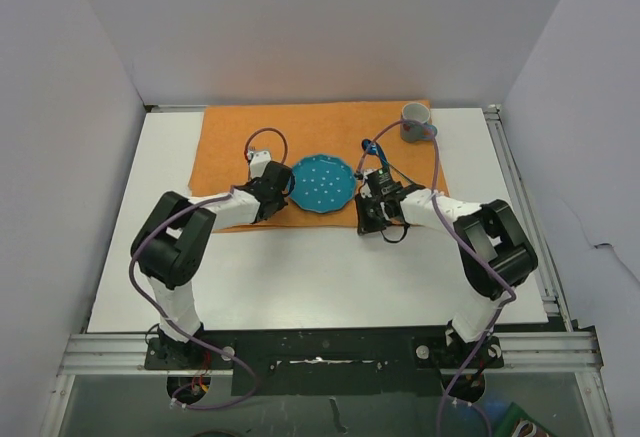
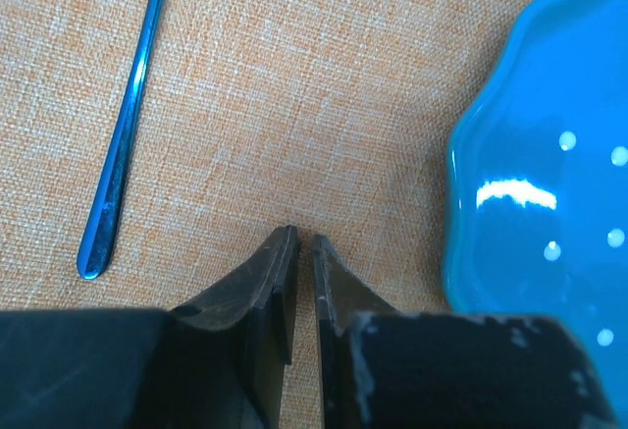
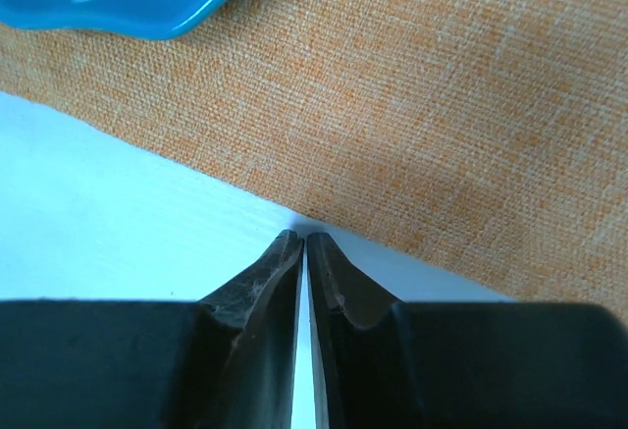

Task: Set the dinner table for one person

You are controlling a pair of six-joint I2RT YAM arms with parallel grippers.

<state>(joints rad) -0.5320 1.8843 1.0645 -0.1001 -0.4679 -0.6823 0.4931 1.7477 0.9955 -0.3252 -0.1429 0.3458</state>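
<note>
Our left gripper (image 2: pixel 302 241) hangs over the orange cloth (image 2: pixel 294 105), its jaws pressed nearly together on nothing. We see a blue plate (image 2: pixel 540 154) just to its right and a slim blue utensil handle (image 2: pixel 123 144) off to its left. Our right gripper (image 3: pixel 304 238), likewise closed and empty, sits at the cloth's edge, with the dinner table (image 3: pixel 118 213) beneath and left of it.
</note>
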